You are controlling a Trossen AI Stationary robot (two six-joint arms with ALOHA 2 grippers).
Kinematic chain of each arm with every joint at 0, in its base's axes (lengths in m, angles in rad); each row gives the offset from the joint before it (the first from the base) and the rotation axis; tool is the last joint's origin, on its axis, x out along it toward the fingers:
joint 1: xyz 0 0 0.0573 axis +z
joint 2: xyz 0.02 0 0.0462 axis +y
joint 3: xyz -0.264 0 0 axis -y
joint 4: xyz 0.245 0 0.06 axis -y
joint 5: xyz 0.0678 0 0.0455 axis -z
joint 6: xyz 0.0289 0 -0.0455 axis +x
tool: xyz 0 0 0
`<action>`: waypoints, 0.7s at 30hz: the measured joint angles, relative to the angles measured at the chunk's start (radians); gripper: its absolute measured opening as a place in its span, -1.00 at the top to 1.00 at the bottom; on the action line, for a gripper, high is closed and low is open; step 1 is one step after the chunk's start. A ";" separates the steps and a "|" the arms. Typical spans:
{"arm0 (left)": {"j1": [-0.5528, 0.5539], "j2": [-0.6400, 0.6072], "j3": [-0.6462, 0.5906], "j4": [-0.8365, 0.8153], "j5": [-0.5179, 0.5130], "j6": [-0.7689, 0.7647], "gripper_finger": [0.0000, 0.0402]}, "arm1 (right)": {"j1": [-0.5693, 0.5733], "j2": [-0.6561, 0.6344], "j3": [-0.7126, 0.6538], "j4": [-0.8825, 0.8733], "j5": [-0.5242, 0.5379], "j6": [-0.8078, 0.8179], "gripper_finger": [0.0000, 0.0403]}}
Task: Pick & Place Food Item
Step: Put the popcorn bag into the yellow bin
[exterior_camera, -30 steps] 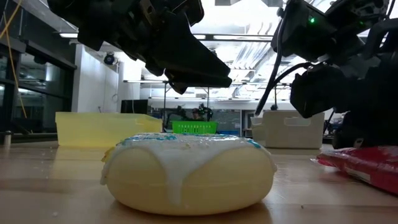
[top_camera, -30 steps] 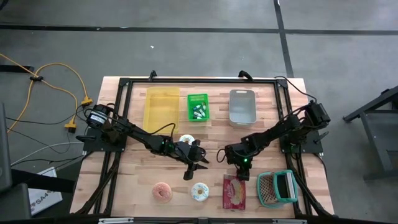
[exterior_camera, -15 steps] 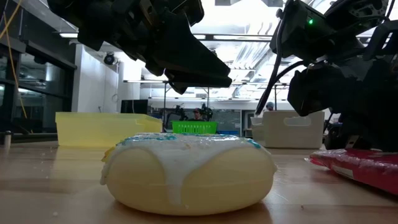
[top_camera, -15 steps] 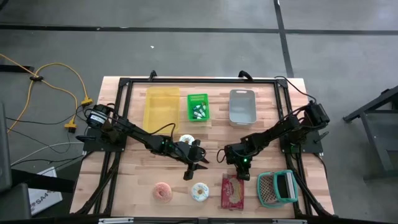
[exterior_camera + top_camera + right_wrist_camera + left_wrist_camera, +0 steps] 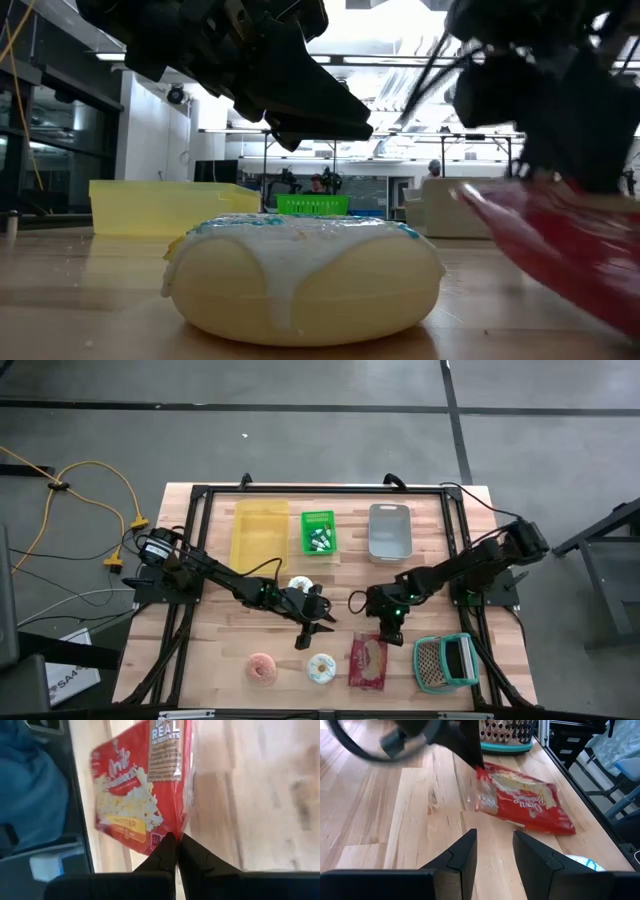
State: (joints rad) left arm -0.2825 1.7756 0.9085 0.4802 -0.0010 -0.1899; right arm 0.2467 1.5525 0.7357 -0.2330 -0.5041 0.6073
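The right gripper [image 5: 385, 631] is pinched tight on the top edge of the red popcorn bag [image 5: 368, 661]. In the right wrist view its two dark fingers [image 5: 172, 854] are pressed together with the bag's [image 5: 142, 790] edge caught between them. The bag is tilted, with the held end up off the table [image 5: 210, 650] and the other end pointing down toward the front edge. In the low view the bag [image 5: 560, 240] slopes down across the right side under the right arm. Just beside the bag, on the right, sits a teal grater [image 5: 445, 663]. On the bag's other side lies a white iced donut [image 5: 321, 668], and past that a pink donut [image 5: 262, 668]. The left gripper [image 5: 318, 632] hangs over the middle of the table, near the white donut, with nothing in it. Its fingers [image 5: 461, 857] are a little apart, and wood shows in the gap between them. In that view the bag [image 5: 520, 800] lies ahead of them, with the right arm's dark finger holding its corner. Another white donut [image 5: 300, 586] lies just behind the left arm. At the back of the table stand a yellow bin [image 5: 259, 531], a small green basket [image 5: 318, 532] and a grey bin [image 5: 390, 531], side by side in a row.
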 joint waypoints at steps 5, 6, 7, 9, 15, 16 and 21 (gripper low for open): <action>0.000 0.000 0.000 0.000 0.000 0.000 0.39 | -0.008 -0.081 0.000 -0.024 0.077 -0.002 0.99; 0.000 0.000 0.000 0.000 0.000 0.000 0.39 | -0.008 -0.096 0.000 -0.029 0.092 -0.002 0.99; 0.000 0.000 0.000 0.000 0.000 0.000 0.39 | -0.007 -0.110 0.000 -0.045 0.105 -0.002 0.99; 0.000 0.000 0.000 0.000 0.000 0.000 0.39 | -0.007 -0.126 0.000 -0.053 0.125 -0.007 0.99; 0.000 0.000 0.000 0.005 0.000 0.000 0.39 | -0.007 -0.155 0.001 -0.075 0.173 -0.018 0.99; 0.000 0.000 0.000 0.007 0.000 0.000 0.39 | -0.007 -0.161 0.000 -0.090 0.181 -0.028 0.99; 0.000 0.000 0.000 0.034 0.000 0.000 0.39 | -0.012 -0.180 0.000 -0.107 0.212 -0.052 0.99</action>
State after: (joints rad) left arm -0.2828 1.7756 0.9081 0.5146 -0.0008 -0.1902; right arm 0.2344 1.3725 0.7361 -0.3403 -0.2918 0.5549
